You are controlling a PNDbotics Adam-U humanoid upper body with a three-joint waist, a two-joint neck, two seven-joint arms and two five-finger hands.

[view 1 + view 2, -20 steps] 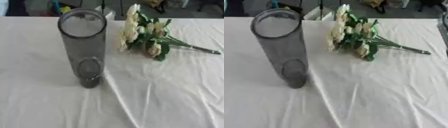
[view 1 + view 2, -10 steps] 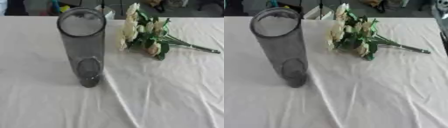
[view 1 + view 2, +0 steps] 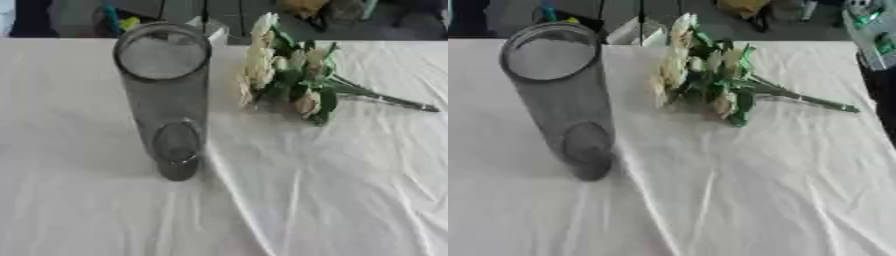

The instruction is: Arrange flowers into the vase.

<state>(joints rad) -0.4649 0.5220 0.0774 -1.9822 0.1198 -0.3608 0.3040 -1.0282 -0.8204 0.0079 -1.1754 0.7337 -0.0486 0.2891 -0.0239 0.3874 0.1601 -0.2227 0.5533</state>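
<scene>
1. The tall smoked-glass vase (image 3: 168, 100) stands upright on the bench (image 3: 332, 200), left of centre, its round mouth open to the camera.
2. Nothing is inside the vase; its base shows through the tinted wall.
3. The bunch of cream flowers (image 3: 702, 75) lies flat on the white cloth, to the right of the vase and a little farther back, near it but not touching.
4. Blooms and green leaves sit at the bunch's left and far end; the stems (image 3: 807, 100) run out to the right, toward the bench's right edge.
5. The cloth is creased in long folds across the near half.
6. The left hand shows in neither eye view and the right only in part, without its fingers, so I cannot tell how their fingers stand.
</scene>
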